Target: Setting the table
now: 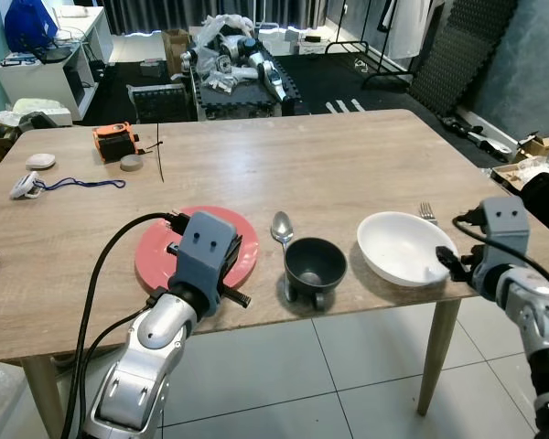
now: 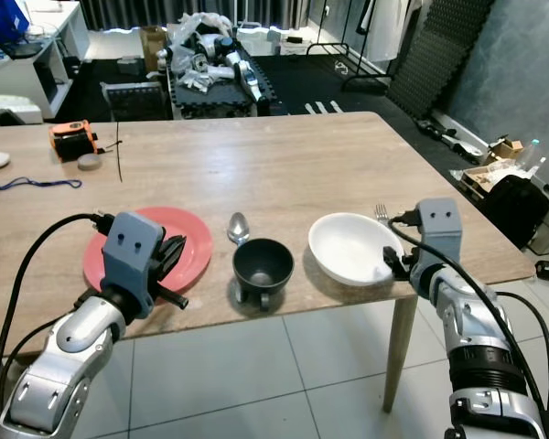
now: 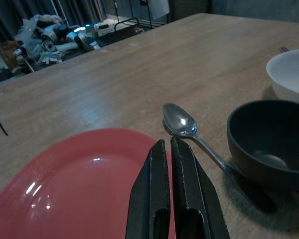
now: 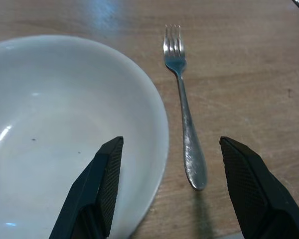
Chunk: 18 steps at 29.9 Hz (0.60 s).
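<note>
A red plate (image 1: 242,230) lies near the table's front edge. My left gripper (image 3: 168,145) hovers low over the plate's right part with its fingers pressed shut and nothing between them. A metal spoon (image 3: 182,122) lies just right of the plate, bowl end pointing away. A black cup (image 1: 316,265) stands at the spoon's handle end. Further right sits a white bowl (image 4: 55,124), and a fork (image 4: 185,129) lies on the wood beside it. My right gripper (image 4: 170,142) is open, one finger over the white bowl and the other outside the fork.
On the wooden table (image 1: 348,155), the far left holds an orange tape measure (image 1: 113,141), a grey disc (image 1: 131,163), a thin black rod (image 1: 160,157), a blue cord (image 1: 78,183) and small white items (image 1: 40,161). Boxes and clutter (image 1: 233,59) cover the floor beyond.
</note>
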Motion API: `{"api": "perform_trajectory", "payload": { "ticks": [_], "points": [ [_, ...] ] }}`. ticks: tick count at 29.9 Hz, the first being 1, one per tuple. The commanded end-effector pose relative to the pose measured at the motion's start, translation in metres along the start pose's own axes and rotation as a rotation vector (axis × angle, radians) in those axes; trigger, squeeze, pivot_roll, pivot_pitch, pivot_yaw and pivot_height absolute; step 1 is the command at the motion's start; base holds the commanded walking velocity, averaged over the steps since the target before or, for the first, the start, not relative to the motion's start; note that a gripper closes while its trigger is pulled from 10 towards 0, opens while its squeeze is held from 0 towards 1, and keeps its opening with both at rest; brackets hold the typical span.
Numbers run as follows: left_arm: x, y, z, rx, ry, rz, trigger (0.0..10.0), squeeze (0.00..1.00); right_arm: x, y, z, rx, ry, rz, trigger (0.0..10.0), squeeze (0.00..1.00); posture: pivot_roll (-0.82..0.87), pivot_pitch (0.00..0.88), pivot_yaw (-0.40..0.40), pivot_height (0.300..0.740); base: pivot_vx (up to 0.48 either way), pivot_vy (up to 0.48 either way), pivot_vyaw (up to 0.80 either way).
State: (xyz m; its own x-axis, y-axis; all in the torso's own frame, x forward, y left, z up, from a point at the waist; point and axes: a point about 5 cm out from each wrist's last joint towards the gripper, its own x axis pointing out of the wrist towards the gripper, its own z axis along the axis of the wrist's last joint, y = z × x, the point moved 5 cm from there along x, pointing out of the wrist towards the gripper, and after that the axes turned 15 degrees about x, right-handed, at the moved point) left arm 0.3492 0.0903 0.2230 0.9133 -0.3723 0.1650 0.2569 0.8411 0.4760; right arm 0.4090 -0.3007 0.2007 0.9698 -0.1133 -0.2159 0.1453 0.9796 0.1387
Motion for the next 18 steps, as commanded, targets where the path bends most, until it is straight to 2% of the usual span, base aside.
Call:
{"api": "perform_trajectory", "payload": {
  "ticks": [1, 8, 9, 11, 12, 13, 15, 16, 18],
  "points": [
    [-0.003, -0.003, -0.003, -0.002, 0.016, -0.009, 10.0, 0.0, 0.0, -0.007, -0.011, 0.023, 0.042, -0.032, 10.0, 0.0, 0.0, 0.151, 0.065, 0.74, 0.0, 0.0, 0.0],
    [-0.003, -0.004, -0.003, -0.005, 0.017, -0.009, 10.0, 0.0, 0.001, 0.007, -0.038, 0.098, 0.17, 0.025, 10.0, 0.0, -0.01, 0.162, 0.058, 0.74, 0.0, 0.0, 0.0],
    [-0.004, -0.004, -0.003, -0.005, 0.018, -0.008, 10.0, 0.0, 0.002, 0.009, -0.046, 0.119, 0.211, 0.03, 8.7, 0.0, -0.01, 0.163, 0.058, 0.74, 0.0, 0.0, 0.0],
    [-0.004, -0.004, -0.003, -0.006, 0.019, -0.008, 10.0, 0.0, 0.002, 0.01, -0.049, 0.131, 0.227, 0.031, 8.7, 0.0, -0.01, 0.163, 0.058, 0.74, 0.0, 0.0, 0.0],
    [-0.004, -0.004, -0.003, -0.006, 0.019, -0.007, 10.0, 0.0, 0.003, 0.011, -0.052, 0.14, 0.24, 0.033, 3.9, 0.0, -0.01, 0.163, 0.058, 0.74, 0.0, 0.0, 0.0],
    [-0.004, -0.004, -0.003, -0.006, 0.019, -0.007, 10.0, 0.0, 0.003, 0.011, -0.052, 0.14, 0.24, 0.033, 3.9, 0.0, -0.01, 0.163, 0.058, 0.74, 0.0, 0.0, 0.0],
    [-0.004, -0.003, -0.003, -0.006, 0.021, -0.003, 10.0, 0.0, 0.004, 0.013, -0.054, 0.167, 0.256, 0.035, 0.0, 0.0, 0.0, 0.161, 0.051, 0.74, 0.0, 0.0, 0.0],
    [-0.004, -0.003, -0.003, -0.006, 0.021, -0.003, 10.0, 0.0, 0.004, 0.013, -0.054, 0.167, 0.256, 0.035, 0.0, 0.0, 0.0, 0.161, 0.051, 0.74, 0.0, 0.0, 0.0],
    [-0.005, -0.002, -0.004, -0.004, 0.022, 0.002, 10.0, 0.0, 0.006, 0.017, -0.05, 0.237, 0.237, 0.043, 0.0, 0.0, 0.0, 0.158, 0.049, 0.74, 0.0, 0.0, 0.0]
  ]
}}
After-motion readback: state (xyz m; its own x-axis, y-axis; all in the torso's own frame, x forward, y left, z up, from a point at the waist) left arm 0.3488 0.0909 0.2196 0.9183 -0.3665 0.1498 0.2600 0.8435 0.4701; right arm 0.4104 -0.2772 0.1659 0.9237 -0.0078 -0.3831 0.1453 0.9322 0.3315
